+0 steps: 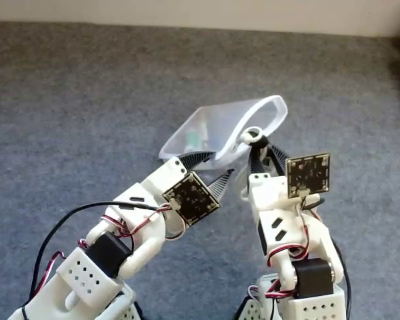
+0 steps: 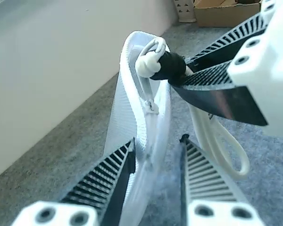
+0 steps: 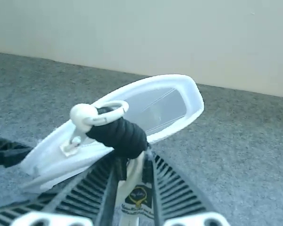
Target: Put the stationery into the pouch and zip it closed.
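So the right tool [image 3: 131, 157] was clamped on the zipper pull [image 3: 118, 134], but the left tool [image 2: 157, 141] sat spread around the pouch [image 2: 118, 108], so tugging could've just dragged everything along.

My high camera looks down on the table [image 1: 73, 87] from behind both arms [image 1: 140, 227]. The wrist cameras look along the left gripper [image 2: 158, 143] and right gripper [image 3: 132, 160], close on the pouch [image 3: 155, 106], shared by all views.
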Controlling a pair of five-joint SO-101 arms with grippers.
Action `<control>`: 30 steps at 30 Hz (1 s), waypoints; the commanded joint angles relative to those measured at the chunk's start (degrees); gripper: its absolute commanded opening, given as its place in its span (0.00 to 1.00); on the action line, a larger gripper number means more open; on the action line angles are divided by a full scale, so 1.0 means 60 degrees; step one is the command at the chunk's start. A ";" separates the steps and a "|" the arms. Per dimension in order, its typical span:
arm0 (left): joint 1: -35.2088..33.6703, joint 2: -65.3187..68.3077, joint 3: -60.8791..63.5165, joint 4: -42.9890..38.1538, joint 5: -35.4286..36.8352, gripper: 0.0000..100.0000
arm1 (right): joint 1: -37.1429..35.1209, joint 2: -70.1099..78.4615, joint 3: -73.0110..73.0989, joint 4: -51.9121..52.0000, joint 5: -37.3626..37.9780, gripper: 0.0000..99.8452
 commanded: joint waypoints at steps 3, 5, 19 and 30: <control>0.0139 -0.0183 0.0198 -0.0908 0.0088 0.15 | -0.0711 -0.0110 -0.0505 0.0491 0.0132 0.00; 0.0066 -0.0183 0.0227 -0.0923 0.0059 0.12 | -0.0711 -0.0110 -0.0505 0.0491 0.0132 0.00; 0.0066 -0.0271 0.0769 -0.0894 0.0029 0.01 | -0.0476 -0.0110 -0.0505 0.0403 0.0103 0.00; 0.0066 -0.0286 0.0945 -0.0645 0.0029 0.01 | 0.0344 -0.0051 -0.0418 -0.0418 0.0044 0.00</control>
